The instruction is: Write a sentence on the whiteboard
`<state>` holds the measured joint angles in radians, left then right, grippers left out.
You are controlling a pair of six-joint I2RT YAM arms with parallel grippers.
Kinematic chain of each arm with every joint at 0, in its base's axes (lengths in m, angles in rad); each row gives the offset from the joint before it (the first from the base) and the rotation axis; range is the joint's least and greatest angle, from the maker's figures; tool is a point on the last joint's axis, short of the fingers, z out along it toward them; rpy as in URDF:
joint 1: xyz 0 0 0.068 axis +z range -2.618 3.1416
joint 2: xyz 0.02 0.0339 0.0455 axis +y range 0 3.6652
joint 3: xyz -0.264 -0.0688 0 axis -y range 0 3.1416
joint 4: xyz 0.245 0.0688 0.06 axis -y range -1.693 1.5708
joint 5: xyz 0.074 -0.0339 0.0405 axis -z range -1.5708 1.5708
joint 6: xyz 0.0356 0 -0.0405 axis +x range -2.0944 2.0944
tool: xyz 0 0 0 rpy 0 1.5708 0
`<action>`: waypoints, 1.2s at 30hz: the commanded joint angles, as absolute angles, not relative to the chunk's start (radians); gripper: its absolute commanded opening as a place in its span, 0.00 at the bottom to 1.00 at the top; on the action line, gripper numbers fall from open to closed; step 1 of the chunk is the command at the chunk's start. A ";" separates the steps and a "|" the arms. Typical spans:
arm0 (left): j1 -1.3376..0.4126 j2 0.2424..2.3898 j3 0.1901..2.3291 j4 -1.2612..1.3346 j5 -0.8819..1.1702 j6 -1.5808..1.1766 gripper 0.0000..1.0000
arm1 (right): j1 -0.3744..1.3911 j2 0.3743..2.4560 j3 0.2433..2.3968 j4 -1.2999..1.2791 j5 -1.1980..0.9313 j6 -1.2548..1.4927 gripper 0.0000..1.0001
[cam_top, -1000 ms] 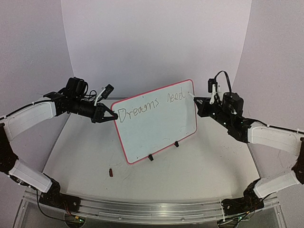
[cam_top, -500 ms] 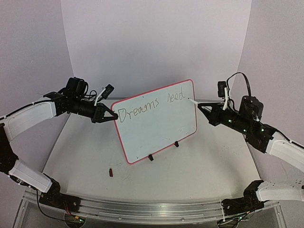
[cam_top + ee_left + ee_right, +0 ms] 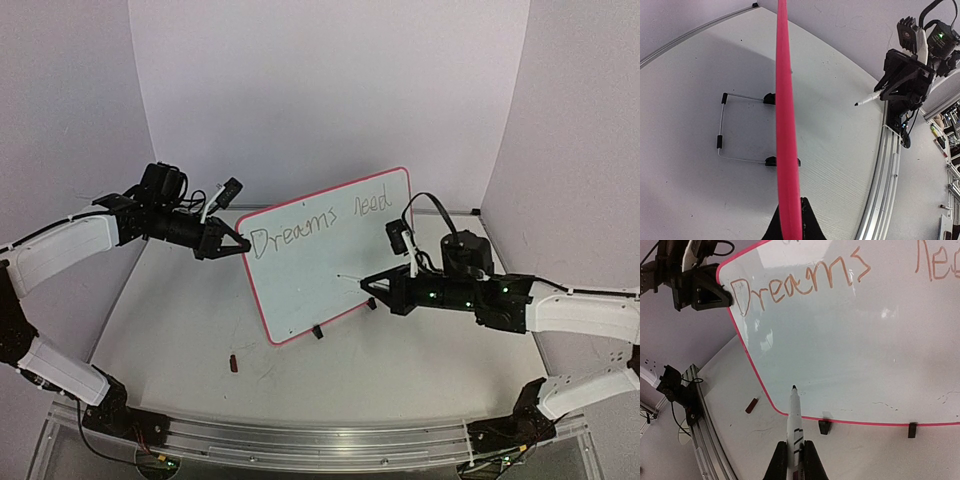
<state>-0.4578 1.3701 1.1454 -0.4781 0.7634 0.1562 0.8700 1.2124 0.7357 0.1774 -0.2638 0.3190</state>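
The left pincer [image 3: 236,246] reaches in from the left and is clenched on the left edge of the whiteboard [image 3: 335,262]. In the left wrist view its two dark fingers close on the thin red frame [image 3: 785,125], which is seen edge-on there as a single vertical stripe.

The whiteboard stands near the middle of the tabletop [image 3: 180,330], propped on small black feet [image 3: 318,331] with its glossy face towards the near side. Its long axis runs from near-left to far-right, so the top edge climbs to the right in the overhead view. A thin wire stand [image 3: 720,140] juts out behind it.

The sentence [image 3: 320,222] sits along the top of the board. It reads "Dreams need" in slanted script, starts at the upper left corner and rises with the board's long axis towards the upper right. The rest of the white face below it is bare apart from faint smudges.

On the tabletop near and left of the board's lower corner lies a small dark-red piece [image 3: 234,363], well apart from both arms.

The right pincer [image 3: 368,283] comes in low from the right, in front of the board's lower right part, and grasps a white marker [image 3: 352,278]. The marker's long axis points left and away, and its dark tip is aimed at the lower middle of the board face. In the left wrist view the tip stands clear of the board's plane, not touching it.
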 commanded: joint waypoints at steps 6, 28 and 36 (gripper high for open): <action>-0.491 1.397 1.141 -0.557 0.737 0.161 0.00 | 1.005 1.334 0.812 0.335 -0.205 0.347 0.00; -0.493 1.388 1.143 -0.566 0.718 0.169 0.00 | 1.047 1.730 1.056 0.462 -0.175 0.346 0.00; -0.494 1.393 1.143 -0.568 0.721 0.169 0.00 | 1.045 1.763 1.072 0.443 -0.116 0.358 0.00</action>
<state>-0.4667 1.3685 1.1454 -0.4778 0.7505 0.1566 1.0451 1.7508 1.0348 0.4259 -0.1714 0.3493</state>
